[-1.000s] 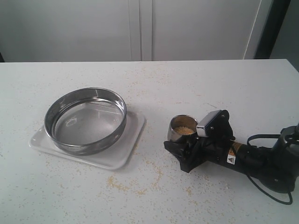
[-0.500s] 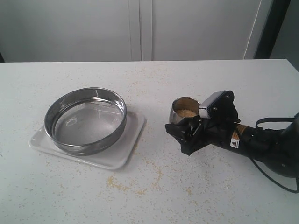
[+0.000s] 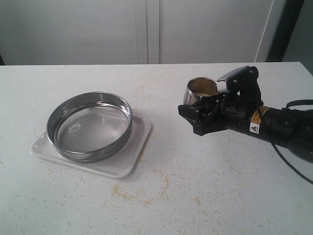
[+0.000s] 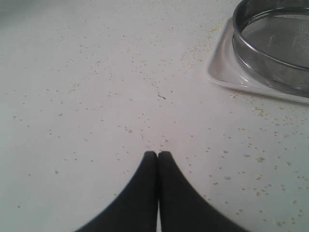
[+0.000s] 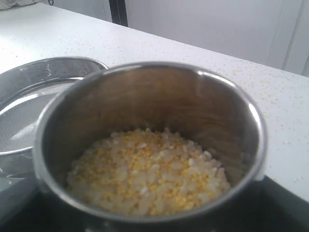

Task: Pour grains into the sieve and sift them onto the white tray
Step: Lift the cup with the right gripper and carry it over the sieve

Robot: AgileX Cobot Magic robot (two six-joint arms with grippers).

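The sieve (image 3: 89, 125), a wide steel ring with a mesh bottom, sits on the white tray (image 3: 131, 160) at the left of the table. My right gripper (image 3: 209, 100) is shut on a small steel cup (image 3: 194, 97) and holds it upright above the table, to the right of the tray. The cup (image 5: 145, 87) holds the grains (image 5: 147, 171), a yellow and whitish mix, with the sieve (image 5: 29, 96) beyond it. My left gripper (image 4: 158, 153) is shut on nothing, low over the table beside the tray (image 4: 222, 72) and sieve (image 4: 270, 63).
Loose spilled granules (image 3: 127, 193) lie scattered over the white tabletop, thickest in front of the tray. A pale wall or cabinet front stands behind the table's far edge (image 3: 156, 63).
My right gripper has lifted the steel cup off the table and carried it up and slightly rightward. The sieve and tray have not moved.
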